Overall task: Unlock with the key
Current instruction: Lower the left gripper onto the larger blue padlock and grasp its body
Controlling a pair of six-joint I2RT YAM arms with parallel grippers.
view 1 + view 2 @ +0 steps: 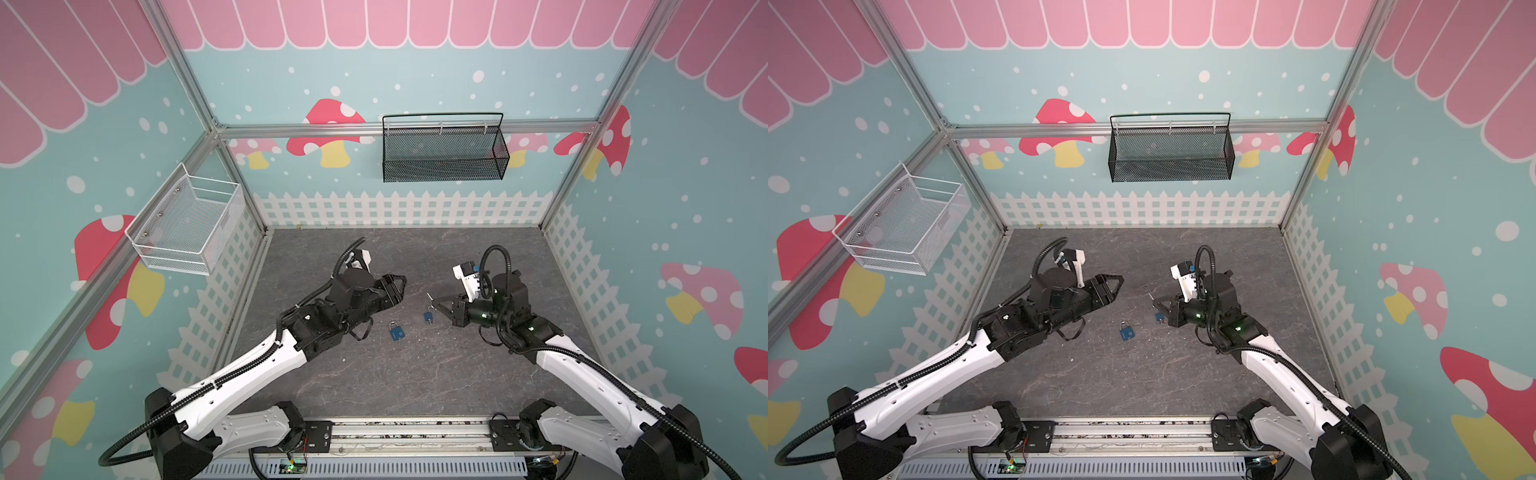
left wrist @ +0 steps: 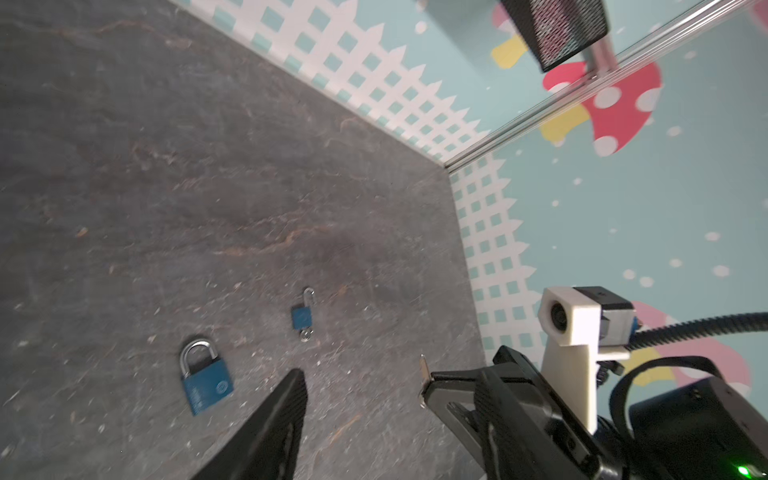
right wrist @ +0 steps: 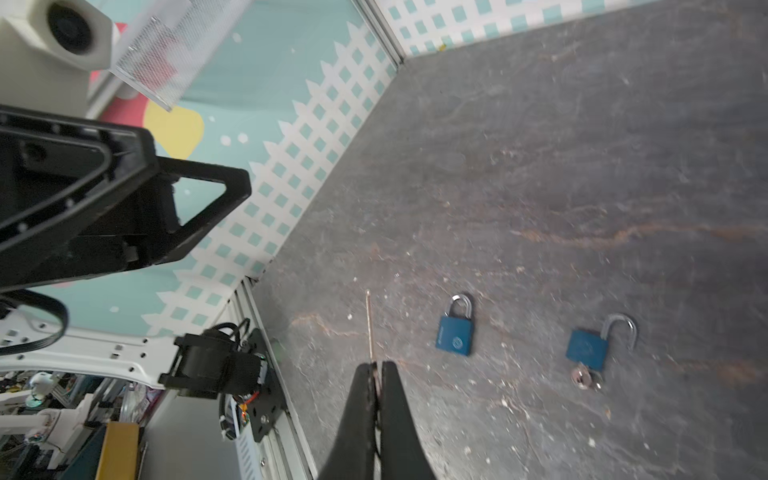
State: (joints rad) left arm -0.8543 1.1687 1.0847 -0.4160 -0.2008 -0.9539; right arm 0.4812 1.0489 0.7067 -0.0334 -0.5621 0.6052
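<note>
right gripper [image 3: 376,365] pinching the thin, stiff key [image 3: 369,324]; left gripper [image 1: 400,289] spread; closed padlock [image 1: 397,332] probably dense and slippery, so grasp its body.

— What is not well seen?
— In the right wrist view the head of the key [image 3: 369,324] is hidden between the pressed-together fingers of the right gripper [image 3: 376,365], which the frame edge cuts off.
— And the open padlock [image 1: 429,318] [image 1: 1159,318]?
— In both top views it is too small; its shackle I cannot make out.
</note>
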